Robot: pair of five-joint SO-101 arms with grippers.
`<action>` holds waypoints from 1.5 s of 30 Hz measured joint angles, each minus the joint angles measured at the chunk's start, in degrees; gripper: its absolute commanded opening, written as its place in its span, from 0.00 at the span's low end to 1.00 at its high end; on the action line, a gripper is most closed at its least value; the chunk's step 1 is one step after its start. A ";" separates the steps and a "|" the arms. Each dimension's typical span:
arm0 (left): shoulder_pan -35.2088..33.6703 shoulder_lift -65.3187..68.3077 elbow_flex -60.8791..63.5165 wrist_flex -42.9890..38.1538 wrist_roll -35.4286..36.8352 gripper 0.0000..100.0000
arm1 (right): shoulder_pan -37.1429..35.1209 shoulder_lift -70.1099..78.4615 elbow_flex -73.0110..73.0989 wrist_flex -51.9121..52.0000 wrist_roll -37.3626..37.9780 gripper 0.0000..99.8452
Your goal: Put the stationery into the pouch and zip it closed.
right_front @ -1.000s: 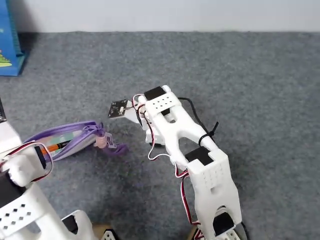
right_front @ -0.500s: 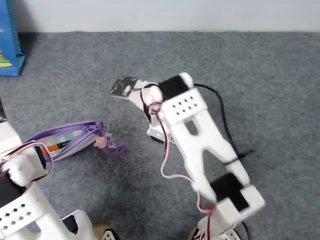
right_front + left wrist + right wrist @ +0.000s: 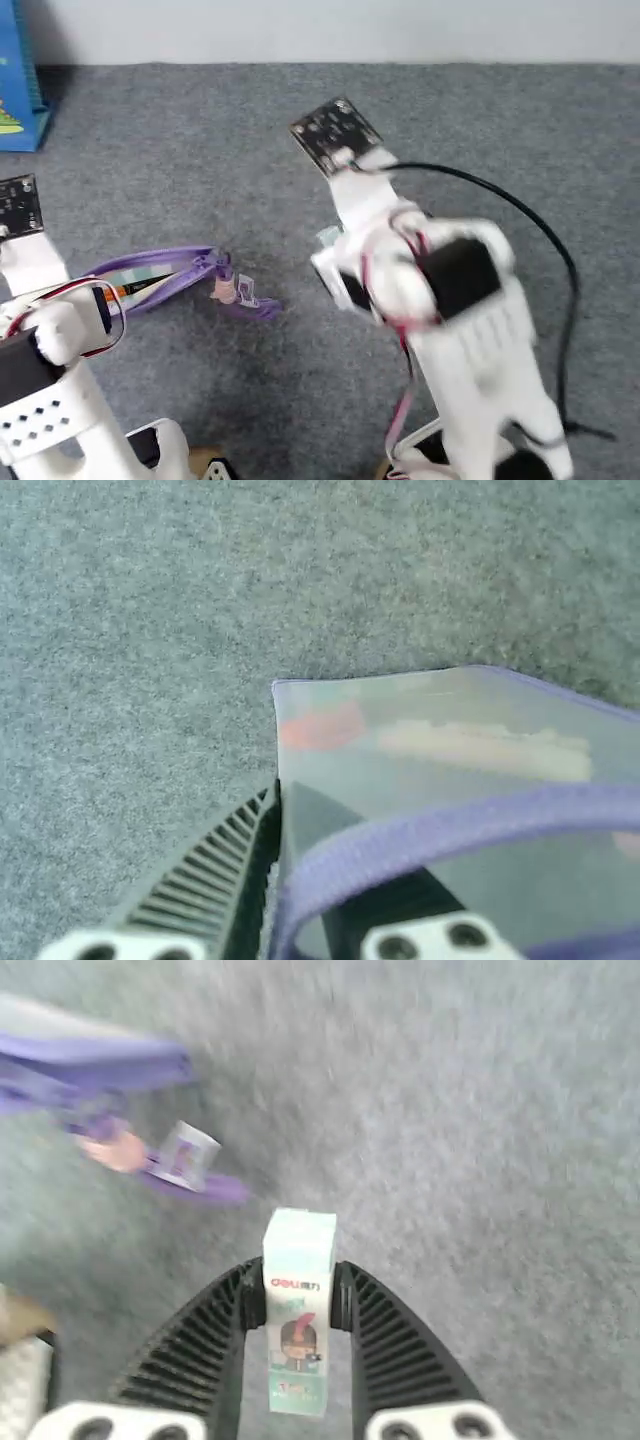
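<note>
Right hand (image 3: 297, 1282) clamps a pale box (image 3: 297, 1330) — the pouch (image 3: 150, 272), at its nine o'clock, sits pinched in the left hand (image 3: 285, 815).

gap pouch (image 3: 150, 279)–right arm (image 3: 470, 330): bare carpet (image 3: 290, 255) | obstacle: zipper charm (image 3: 230, 290) off pouch end

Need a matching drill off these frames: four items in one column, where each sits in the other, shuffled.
Items:
1. pouch
2. small box
3. charm
4. blue box

Places:
A. attached at the pouch's zipper end
B. between the right end effector fingers
C. at the high view's left edge
D. edge gripped by the left end effector

Pairs: 1-D, 2-B, 3-A, 4-C
</note>
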 measured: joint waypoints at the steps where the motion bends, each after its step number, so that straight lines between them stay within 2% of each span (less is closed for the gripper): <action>1: 0.00 0.00 0.00 0.00 0.00 0.01 | -1.49 -2.20 0.53 -0.35 -2.11 0.01; 5: 0.00 0.00 0.00 0.26 0.00 0.01 | -8.53 -9.14 5.98 -6.24 -10.73 0.01; 9: 0.00 0.00 0.00 0.35 0.00 0.01 | -13.10 -13.45 14.95 -18.29 -14.59 0.01; 20: 0.00 0.00 0.00 0.53 0.00 0.01 | -22.42 -23.82 42.64 -60.57 -15.30 0.01; 30: 0.00 0.00 0.00 0.70 0.00 0.01 | -25.32 -24.88 56.97 -88.88 -15.30 0.01; 35: 0.00 0.00 0.00 0.70 0.00 0.01 | -25.49 -18.02 63.03 -102.24 -13.80 0.01; 39: 0.00 0.09 0.00 0.70 0.00 0.01 | -25.58 -11.96 63.82 -107.87 -11.25 0.04; 43: 0.00 0.18 0.00 0.70 0.00 0.01 | -26.02 -10.99 63.82 -107.52 -10.11 0.18; 45: 0.00 0.18 0.00 0.70 0.00 0.01 | -26.11 -11.43 63.82 -105.93 -9.85 0.22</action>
